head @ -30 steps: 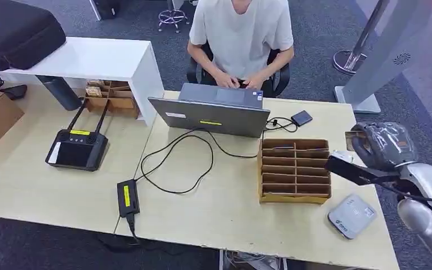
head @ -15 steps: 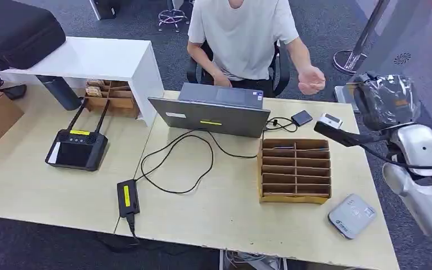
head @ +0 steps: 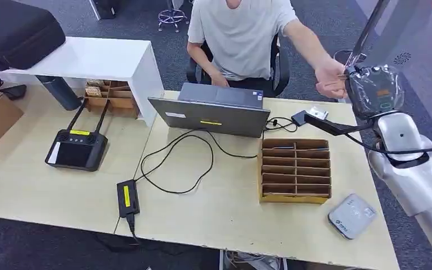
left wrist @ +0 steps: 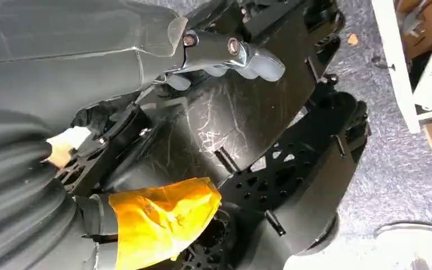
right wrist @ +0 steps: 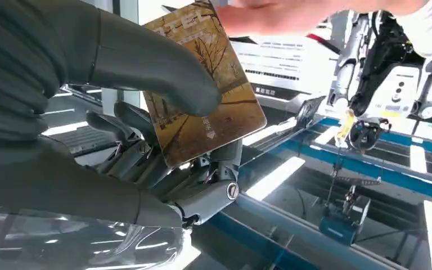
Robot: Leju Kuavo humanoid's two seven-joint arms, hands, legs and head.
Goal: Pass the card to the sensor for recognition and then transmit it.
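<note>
The right hand point(right wrist: 146, 112) is raised at the far right of the scene, above the far right edge of the surface point(head: 230, 208), and is clamped on the card point(right wrist: 202, 90). In the right wrist view the thick thumb presses the card's brown, tree-patterned face while the darker fingers point(right wrist: 146, 152) back it from behind, so the card stands pinched between them. A person's hand point(head: 332, 81) reaches in from the far side and is right at the card's top edge; whether it has hold of the card cannot be told. The person point(head: 242, 34) sits on the far side of the surface, behind an open laptop point(head: 214, 112).

The sensor point(head: 351, 215), a flat grey box, lies at the near right corner of the surface, well apart from the raised hand. A cardboard sorting tray point(head: 295, 169) sits just left of it. A black power adapter point(head: 127, 198) lies near the front edge.

The left hand point(left wrist: 163, 219) shows in the left wrist view with nothing in it; whether its fingers are apart or together cannot be told.
</note>
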